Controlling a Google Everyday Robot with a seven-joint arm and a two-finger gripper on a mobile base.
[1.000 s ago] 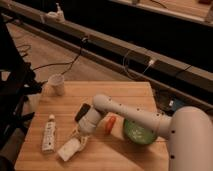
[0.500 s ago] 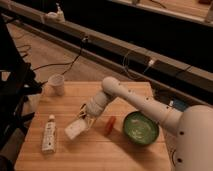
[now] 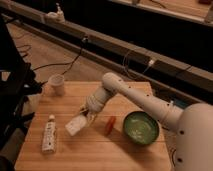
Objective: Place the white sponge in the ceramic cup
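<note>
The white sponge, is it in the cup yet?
Out. The white sponge is tilted at the gripper's tip over the middle of the table, while the ceramic cup stands apart near the far left corner.

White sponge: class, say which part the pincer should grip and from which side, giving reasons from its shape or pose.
Grip its upper end across the narrow width, coming down from the side of the green bowl. The white sponge is a flat block, tilted, and that raised end sits at the pincer, which holds it there.
</note>
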